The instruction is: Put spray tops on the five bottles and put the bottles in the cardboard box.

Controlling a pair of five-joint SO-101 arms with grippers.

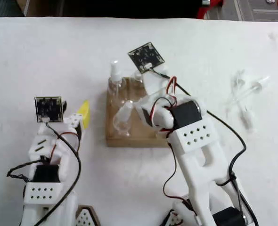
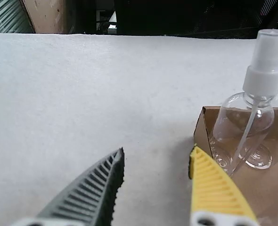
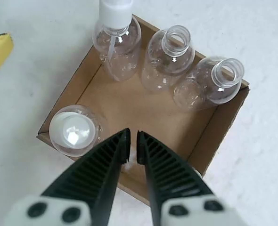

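With three bottles (image 3: 176, 40) standing open-necked in the cardboard box (image 3: 219, 127) at the middle of the table (image 1: 59, 56), capping looks half done: the right gripper (image 3: 133, 141) hangs above it, pinched almost closed on nothing, the left gripper (image 2: 155, 162) gapes empty beside it, and the next move probably calls for fetching the loose spray tops (image 1: 245, 92) near the right edge.

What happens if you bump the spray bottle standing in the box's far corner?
It would probably tip easily: the bottle looks empty, so likely light, and its sprayer makes it tall. The box wall beside it might catch it. Smooth plastic, maybe slippery.
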